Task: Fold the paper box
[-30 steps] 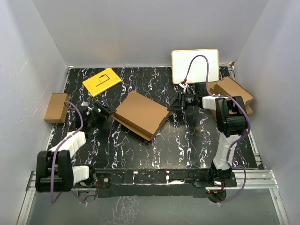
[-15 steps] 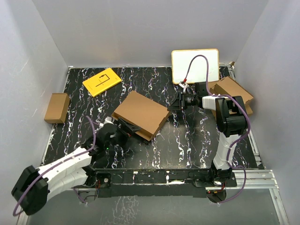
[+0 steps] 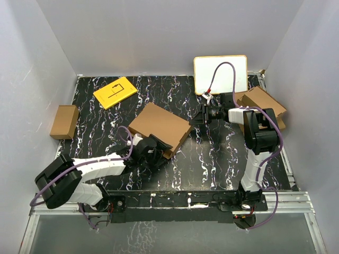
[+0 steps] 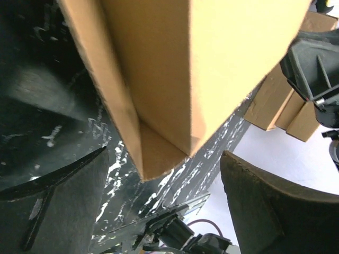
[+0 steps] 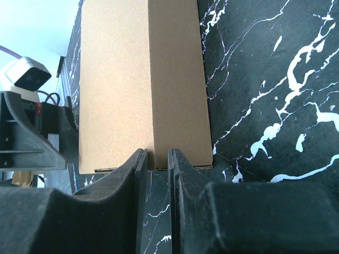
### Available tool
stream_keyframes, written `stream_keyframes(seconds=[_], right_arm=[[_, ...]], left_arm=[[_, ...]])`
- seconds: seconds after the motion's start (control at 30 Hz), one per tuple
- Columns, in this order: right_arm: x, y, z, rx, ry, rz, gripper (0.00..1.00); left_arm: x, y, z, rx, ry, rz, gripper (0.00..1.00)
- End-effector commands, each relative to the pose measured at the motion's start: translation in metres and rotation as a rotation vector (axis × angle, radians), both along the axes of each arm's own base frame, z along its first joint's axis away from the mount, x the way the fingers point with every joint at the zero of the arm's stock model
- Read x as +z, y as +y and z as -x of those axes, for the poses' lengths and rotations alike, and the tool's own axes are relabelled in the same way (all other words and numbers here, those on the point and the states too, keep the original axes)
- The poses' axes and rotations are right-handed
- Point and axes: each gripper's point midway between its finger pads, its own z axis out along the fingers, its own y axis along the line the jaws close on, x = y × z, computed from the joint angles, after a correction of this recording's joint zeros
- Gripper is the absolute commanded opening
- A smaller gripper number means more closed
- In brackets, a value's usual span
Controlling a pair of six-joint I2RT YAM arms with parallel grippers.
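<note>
The paper box (image 3: 159, 126) is a brown cardboard mailer standing with its side walls up in the middle of the black marbled table. My left gripper (image 3: 158, 152) is open at the box's near corner. In the left wrist view that corner (image 4: 159, 79) hangs between and beyond the two spread fingers (image 4: 58, 211), touching neither, and the left gripper (image 4: 164, 201) is empty. My right gripper (image 3: 197, 120) holds the box's right corner a little above the table. In the right wrist view it (image 5: 158, 159) is shut but for a narrow slit, the box's edge (image 5: 143, 79) between its tips.
A small brown box (image 3: 64, 121) sits at the left table edge. A yellow card (image 3: 115, 92) lies at the back left. A whiteboard (image 3: 220, 74) leans on the back wall. A stack of flat cardboard (image 3: 262, 106) lies at the right, also in the left wrist view (image 4: 280, 100).
My left arm has swung from the box's left side round to its near corner, moving right along the front. The right arm and the box have not moved.
</note>
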Motion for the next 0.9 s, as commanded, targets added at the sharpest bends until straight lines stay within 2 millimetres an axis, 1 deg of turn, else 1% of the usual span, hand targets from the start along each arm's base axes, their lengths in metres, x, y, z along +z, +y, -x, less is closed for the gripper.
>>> stream_keyframes(seconds=[0.0,0.2,0.27,0.33,0.43,0.53,0.6,0.63,0.73,0.83,0.87], right_arm=[[-0.024,0.001,0.0,-0.01,0.012,0.065,0.24],[-0.024,0.0,0.0,-0.011,0.014,0.066,0.24],[-0.024,0.0,0.0,-0.01,0.013,0.066,0.24],[-0.024,0.0,0.0,-0.011,0.012,0.066,0.24],[-0.023,0.0,0.0,-0.01,0.01,0.065,0.24],[-0.023,0.001,0.0,-0.009,0.01,0.064,0.24],[-0.023,0.001,0.0,-0.008,0.01,0.065,0.24],[-0.023,0.001,0.0,-0.007,0.011,0.063,0.24],[-0.023,0.001,0.0,-0.007,0.009,0.064,0.24],[-0.023,0.001,0.0,-0.008,0.011,0.064,0.24],[-0.023,0.001,0.0,-0.008,0.01,0.064,0.24]], left_arm=[[0.022,-0.015,-0.006,0.043,-0.029,0.054,0.82],[0.022,-0.023,0.001,0.07,-0.023,0.06,0.78],[0.021,-0.024,-0.001,0.077,-0.023,0.056,0.76],[0.022,-0.026,-0.003,0.08,-0.027,0.048,0.7],[0.02,-0.027,-0.005,0.083,-0.027,0.038,0.69],[0.021,-0.026,-0.007,0.091,-0.031,0.038,0.64],[0.013,-0.025,-0.007,0.094,-0.02,0.015,0.63],[0.012,-0.025,-0.008,0.097,-0.019,0.008,0.63],[0.011,-0.025,-0.009,0.102,-0.022,0.001,0.58],[0.009,-0.026,-0.009,0.1,-0.018,-0.005,0.57],[0.008,-0.026,-0.009,0.099,-0.016,-0.007,0.56]])
